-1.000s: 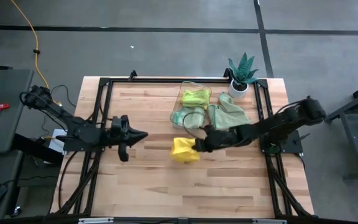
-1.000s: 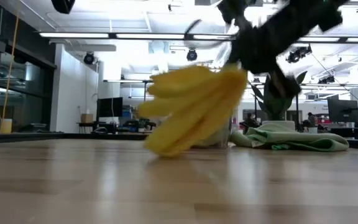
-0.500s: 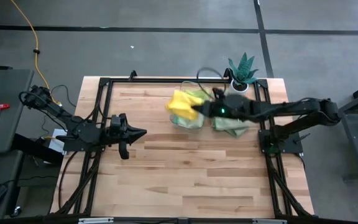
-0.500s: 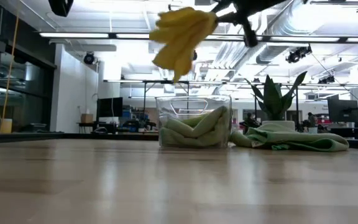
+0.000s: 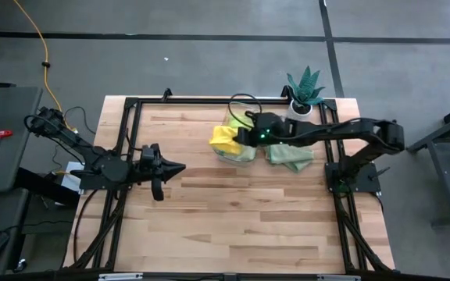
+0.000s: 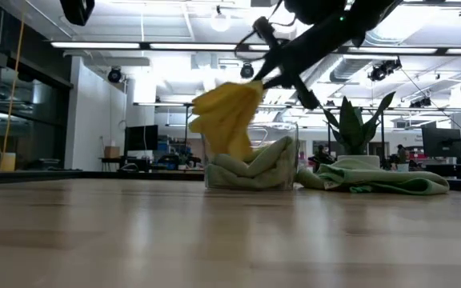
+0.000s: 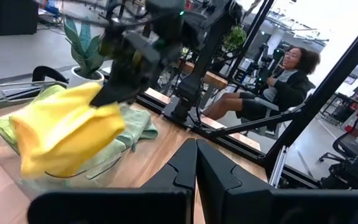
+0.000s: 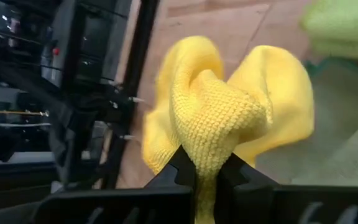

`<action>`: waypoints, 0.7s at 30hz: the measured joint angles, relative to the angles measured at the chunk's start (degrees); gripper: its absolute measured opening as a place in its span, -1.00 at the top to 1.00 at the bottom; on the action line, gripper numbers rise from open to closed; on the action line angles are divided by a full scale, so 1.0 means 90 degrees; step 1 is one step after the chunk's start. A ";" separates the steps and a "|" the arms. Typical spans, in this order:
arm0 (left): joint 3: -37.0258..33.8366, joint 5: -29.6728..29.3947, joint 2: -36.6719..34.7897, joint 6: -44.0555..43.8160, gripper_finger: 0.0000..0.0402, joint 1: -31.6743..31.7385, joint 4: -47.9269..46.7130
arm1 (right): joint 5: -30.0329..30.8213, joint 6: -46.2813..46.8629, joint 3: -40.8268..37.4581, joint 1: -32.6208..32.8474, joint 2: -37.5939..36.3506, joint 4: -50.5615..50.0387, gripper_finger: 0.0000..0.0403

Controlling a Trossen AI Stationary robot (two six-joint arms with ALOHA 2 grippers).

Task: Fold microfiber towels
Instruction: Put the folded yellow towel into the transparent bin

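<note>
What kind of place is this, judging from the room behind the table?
Most likely a robotics lab or open workshop. The low view shows exposed ceiling pipes and strip lights, monitors stand on desks, and the left wrist view shows a seated person beside the table's black frame.

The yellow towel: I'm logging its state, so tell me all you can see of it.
The yellow towel is a bright, nubby microfiber cloth, bunched and drooping in loose folds. The right gripper is shut on a pinched bit of it, and it hangs in the air at the clear bin's left edge, off the table.

towel (image 5: pixel 223 139) over bin (image 5: pixel 237 154), plant (image 5: pixel 304 92) behind
</note>
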 joint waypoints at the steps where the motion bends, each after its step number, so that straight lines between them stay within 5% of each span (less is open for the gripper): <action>1: 0.0002 0.0002 0.0019 0.0000 1.00 0.0000 0.0002 | -0.0056 0.0056 0.0000 -0.0037 0.0104 0.0100 1.00; 8: -0.0003 0.0002 0.0038 -0.0002 1.00 -0.0005 -0.0010 | -0.0011 0.0045 0.0321 -0.0360 0.0091 0.1709 1.00; 21: -0.0003 0.0007 0.0039 -0.0079 1.00 -0.0005 -0.0161 | -0.0088 0.0412 0.0471 -0.0242 0.1224 0.1484 1.00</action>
